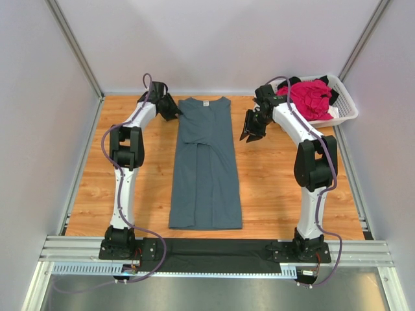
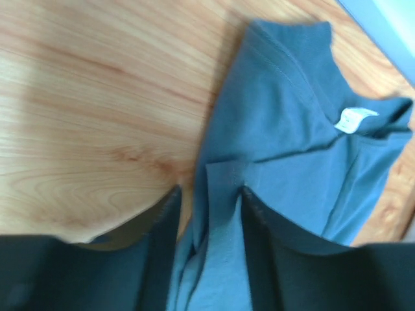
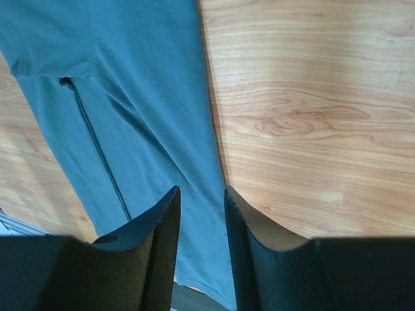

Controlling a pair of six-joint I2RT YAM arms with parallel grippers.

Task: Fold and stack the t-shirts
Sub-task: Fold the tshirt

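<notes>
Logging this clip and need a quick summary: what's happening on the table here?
The robot is folding a blue-grey t-shirt. It lies on the wooden table, both sides folded in to make a long strip. The left gripper is open near its collar, the right gripper open by its right edge; neither holds cloth. A magenta shirt sits in the white basket.

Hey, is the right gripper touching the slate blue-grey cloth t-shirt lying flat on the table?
Apart. In the top external view, a strip of bare wooden table separates the right gripper from the near edge of the slate blue-grey t-shirt.
</notes>
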